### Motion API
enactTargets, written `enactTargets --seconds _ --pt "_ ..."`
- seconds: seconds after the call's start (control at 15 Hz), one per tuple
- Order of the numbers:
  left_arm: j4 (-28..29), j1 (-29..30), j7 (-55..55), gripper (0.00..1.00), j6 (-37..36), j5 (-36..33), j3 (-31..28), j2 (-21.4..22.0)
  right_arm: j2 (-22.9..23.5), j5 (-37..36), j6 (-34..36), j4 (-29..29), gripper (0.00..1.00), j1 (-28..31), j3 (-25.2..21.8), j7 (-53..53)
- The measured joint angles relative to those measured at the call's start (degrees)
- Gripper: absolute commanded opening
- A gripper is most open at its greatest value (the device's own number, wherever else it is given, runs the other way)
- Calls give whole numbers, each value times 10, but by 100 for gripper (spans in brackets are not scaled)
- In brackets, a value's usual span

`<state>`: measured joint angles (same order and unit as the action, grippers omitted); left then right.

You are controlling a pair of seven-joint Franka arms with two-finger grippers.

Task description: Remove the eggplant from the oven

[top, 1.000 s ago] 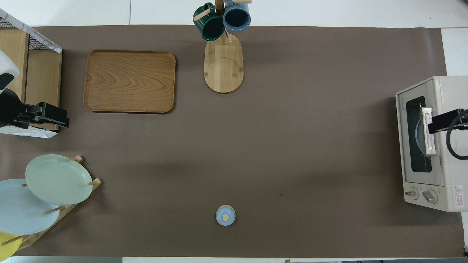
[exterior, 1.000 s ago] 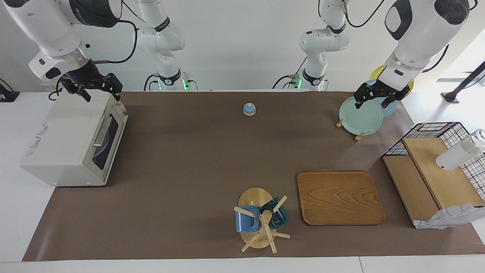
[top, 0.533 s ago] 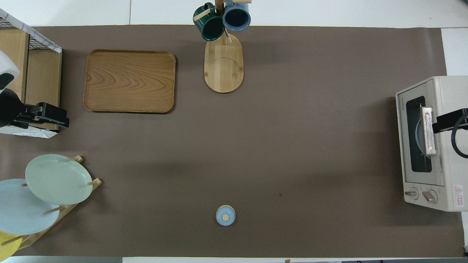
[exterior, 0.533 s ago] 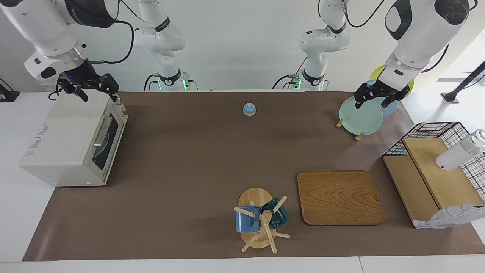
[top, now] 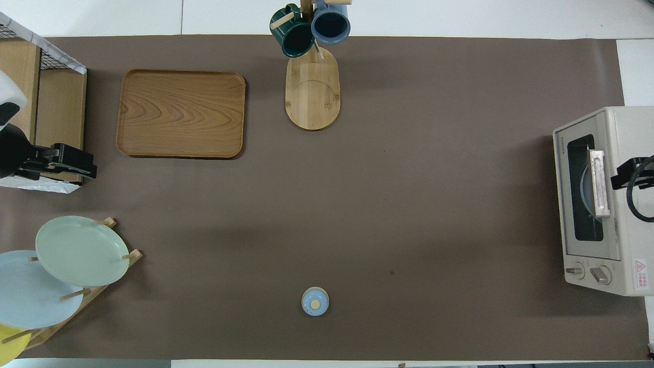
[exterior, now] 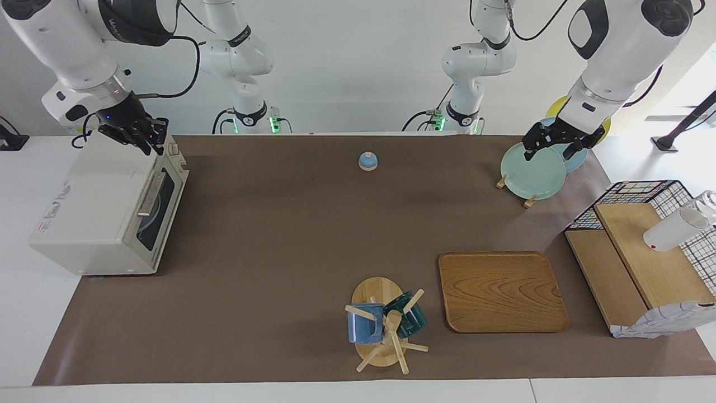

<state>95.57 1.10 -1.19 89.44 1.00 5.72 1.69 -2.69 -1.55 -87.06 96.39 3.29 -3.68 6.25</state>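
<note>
The cream-white oven (exterior: 95, 207) stands at the right arm's end of the table with its door closed; the silver bar handle (top: 598, 181) faces the table's middle. A pale round plate shows dimly through the dark door window (top: 582, 189). The eggplant is hidden. My right gripper (exterior: 148, 140) hangs over the oven's top edge above the door, still closing with nothing in it; in the overhead view its tip (top: 621, 180) sits beside the handle. My left gripper (exterior: 551, 152) waits open in the air over the plate rack.
A green plate (exterior: 531, 170) and a blue one lean in a wooden rack at the left arm's end. Beside it stands a wire-and-wood shelf (exterior: 637, 263). A wooden tray (exterior: 500, 291), a mug tree (exterior: 383, 327) and a small blue bell (exterior: 367, 161) sit on the brown mat.
My right gripper's fingers are closing from wide open and it has drawn back a little over the oven's top. The left arm has not moved.
</note>
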Motion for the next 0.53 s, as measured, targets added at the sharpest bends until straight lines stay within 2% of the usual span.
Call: enactTargets --seconds 0.27,0.53 --pt "0 0 0 100 0 0 0 0 -11 -19 -70 64 0 -5 4 -38" --pt "0 0 0 100 0 0 0 0 -7 -79 -114 123 0 -7 4 -63"
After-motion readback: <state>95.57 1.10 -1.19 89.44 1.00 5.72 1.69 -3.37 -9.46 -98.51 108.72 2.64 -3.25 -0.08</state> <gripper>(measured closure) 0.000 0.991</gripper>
